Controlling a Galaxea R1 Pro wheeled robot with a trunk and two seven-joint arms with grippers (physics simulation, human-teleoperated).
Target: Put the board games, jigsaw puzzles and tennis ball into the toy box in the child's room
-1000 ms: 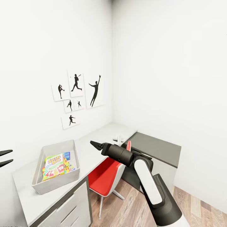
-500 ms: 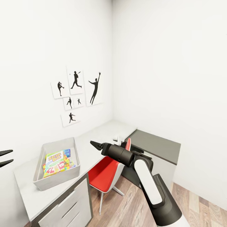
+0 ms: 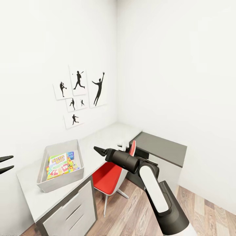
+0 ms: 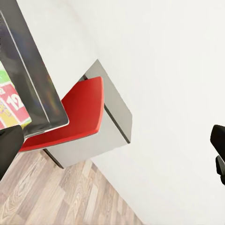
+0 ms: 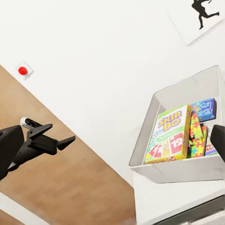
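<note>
Since a second ago my whole head view has slid, so the toy box (image 3: 61,165) now sits a little higher and further right in it; that is my camera moving, not the box, and my arms keep their places in the frame.

Inside the box lie the Skip-Bo game (image 5: 169,133), a blue game box (image 5: 203,109) beyond it and a jigsaw puzzle (image 5: 197,136) tucked beside them. I judge the task well along. A third game, the second puzzle and the tennis ball I cannot make out; the box wall and the Skip-Bo lid may cover them.

The box rests on the white surface (image 3: 98,144), to the left of the red chair (image 3: 109,178).

My right gripper (image 3: 99,151) has fingers wide apart and holds nothing. My left gripper (image 3: 5,164) is cut off at the edge, fingers apart, empty.
</note>
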